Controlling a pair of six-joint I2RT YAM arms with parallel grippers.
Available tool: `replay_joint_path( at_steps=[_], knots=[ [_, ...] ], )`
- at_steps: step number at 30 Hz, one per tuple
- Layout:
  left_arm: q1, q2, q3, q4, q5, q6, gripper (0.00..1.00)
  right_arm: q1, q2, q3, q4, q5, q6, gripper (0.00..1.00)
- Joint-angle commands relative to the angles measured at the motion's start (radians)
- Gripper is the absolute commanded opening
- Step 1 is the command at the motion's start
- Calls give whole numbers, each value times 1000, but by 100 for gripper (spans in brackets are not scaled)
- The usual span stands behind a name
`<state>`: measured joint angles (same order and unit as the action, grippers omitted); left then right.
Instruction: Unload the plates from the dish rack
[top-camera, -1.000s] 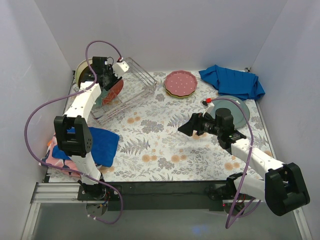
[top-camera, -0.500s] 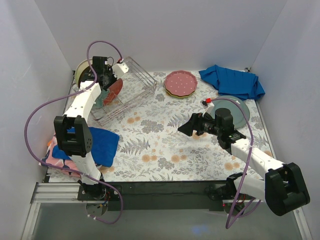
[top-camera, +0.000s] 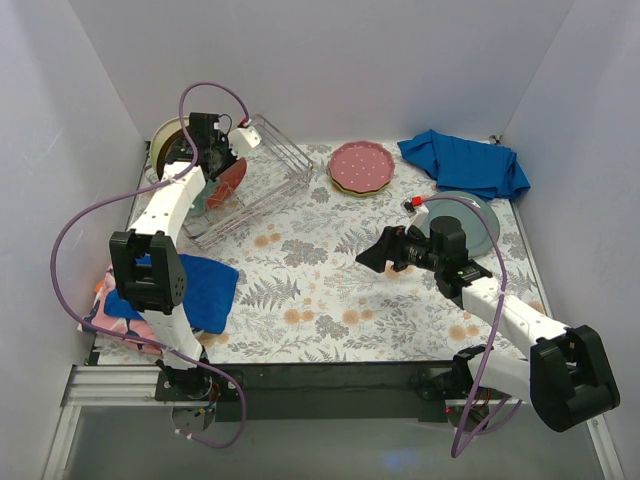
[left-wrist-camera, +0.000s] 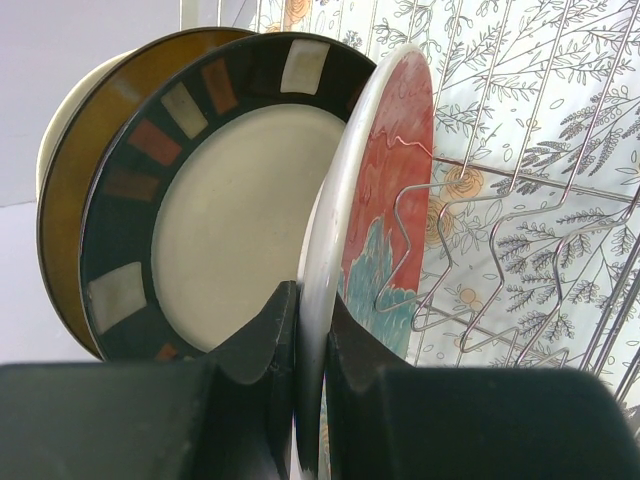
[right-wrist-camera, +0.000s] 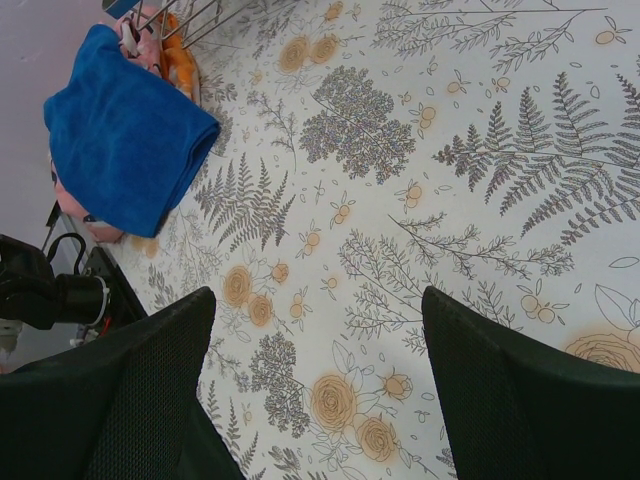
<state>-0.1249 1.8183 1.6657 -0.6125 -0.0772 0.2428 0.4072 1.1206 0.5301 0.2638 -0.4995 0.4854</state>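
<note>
White walls close in a table (top-camera: 330, 290) covered by a fern-and-flower cloth. At its far left sits the dish rack (top-camera: 262, 190), a silver wire basket whose long axis runs diagonally from near left to far right in the top view. Four plates stand on edge at its left end, lined up face to back along that axis.

Nearest the empty part of the rack is the teal-red floral plate (left-wrist-camera: 395, 200), its painted face turned toward the bare wires. Behind it stand the dark-rimmed plate (left-wrist-camera: 230, 220) with pale and rust blocks on its border, then an orange-brown plate (left-wrist-camera: 95, 140) and a cream plate (top-camera: 165, 140).

The left gripper (left-wrist-camera: 312, 330) is clamped on the floral plate's rim, one finger on each face.

Flat on the table at far centre, the pink scalloped plate (top-camera: 361, 164) lies on the lime-green plate (top-camera: 345, 188). The grey-teal plate (top-camera: 478, 215) lies at the right, beside the right arm.

The right gripper (right-wrist-camera: 315, 380) hangs over bare cloth near mid-table, jaws wide apart, holding nothing.

One blue cloth (top-camera: 465, 163) lies far right, another blue towel (right-wrist-camera: 125, 130) near left.
</note>
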Motion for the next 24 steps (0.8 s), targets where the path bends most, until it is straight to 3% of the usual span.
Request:
replay_joint_path(
  at_steps=[1,24],
  knots=[
    [-27,-62,22,103,-50,-17,0,5,-7,50,17,-1,-21,88],
    [-64,-86,20,240,-144,-4,0,5,-16,50,-11,26,-33,88]
  ],
)
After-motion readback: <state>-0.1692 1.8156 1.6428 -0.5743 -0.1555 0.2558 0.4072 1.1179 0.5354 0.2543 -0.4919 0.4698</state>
